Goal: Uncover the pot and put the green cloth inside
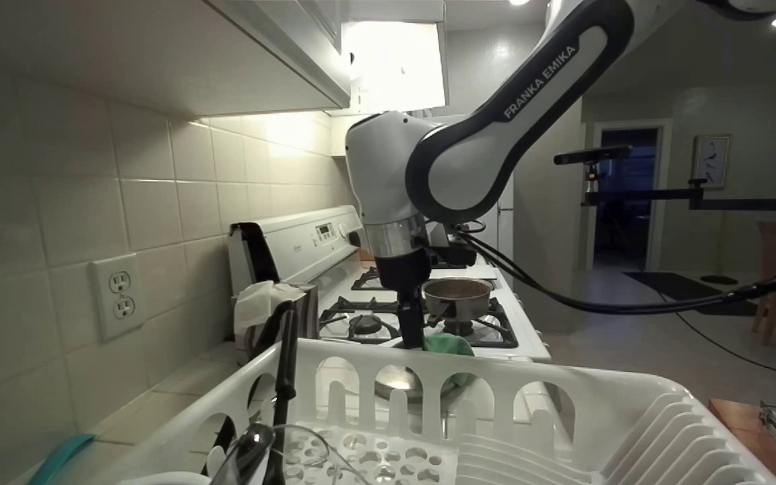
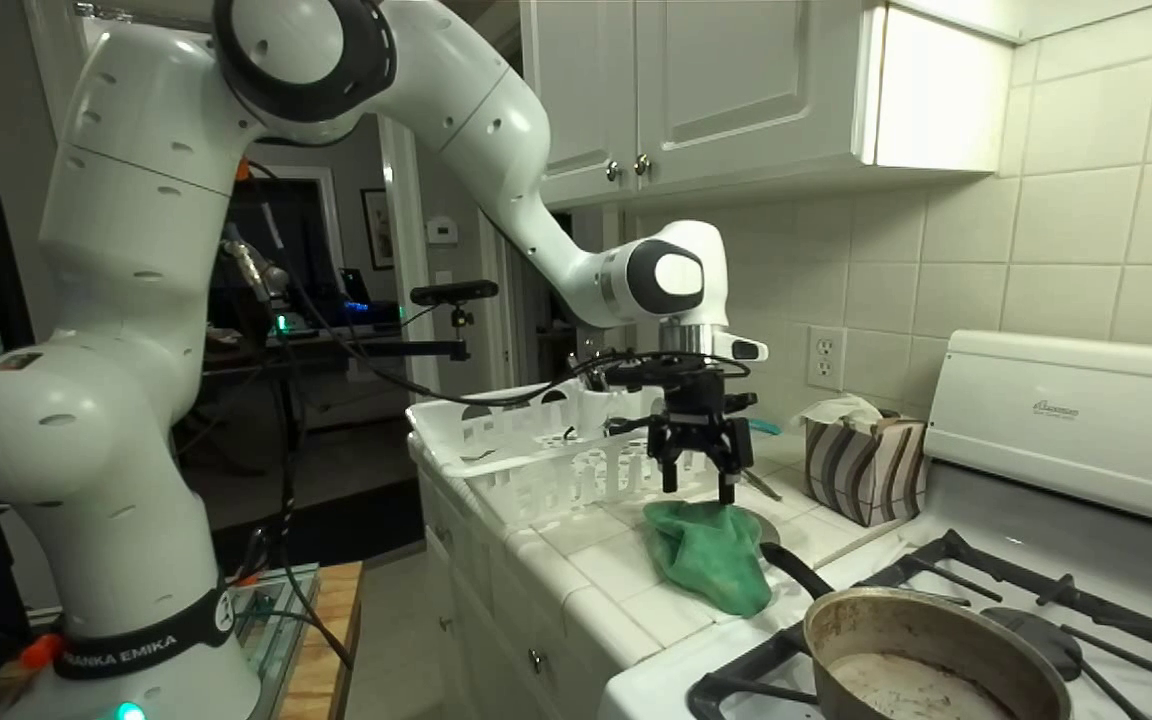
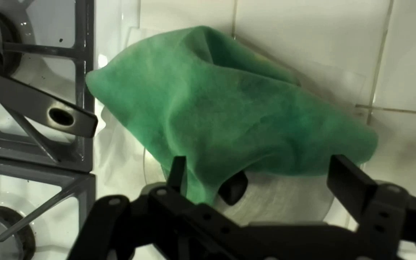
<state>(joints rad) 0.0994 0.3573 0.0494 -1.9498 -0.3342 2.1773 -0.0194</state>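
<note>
The green cloth (image 2: 706,560) lies crumpled on the tiled counter, partly over a round metal lid (image 3: 280,198). The lid's black knob (image 3: 234,188) shows past the cloth's edge in the wrist view. The cloth (image 3: 229,101) fills the middle of that view and shows in an exterior view (image 1: 450,343). The pot (image 2: 921,650) stands uncovered on a stove burner and also shows in an exterior view (image 1: 457,298). My gripper (image 2: 698,490) points down, open and empty, above the cloth and lid. In the wrist view its fingers (image 3: 258,164) are wide apart, with cloth edge and knob between them.
The pot's dark handle (image 2: 796,570) points toward the counter. A white dish rack (image 2: 496,480) stands on the counter behind the gripper. A striped tissue box (image 2: 866,470) stands near the wall. Stove grates (image 2: 956,560) surround the pot, and a cabinet (image 2: 746,90) hangs above the counter.
</note>
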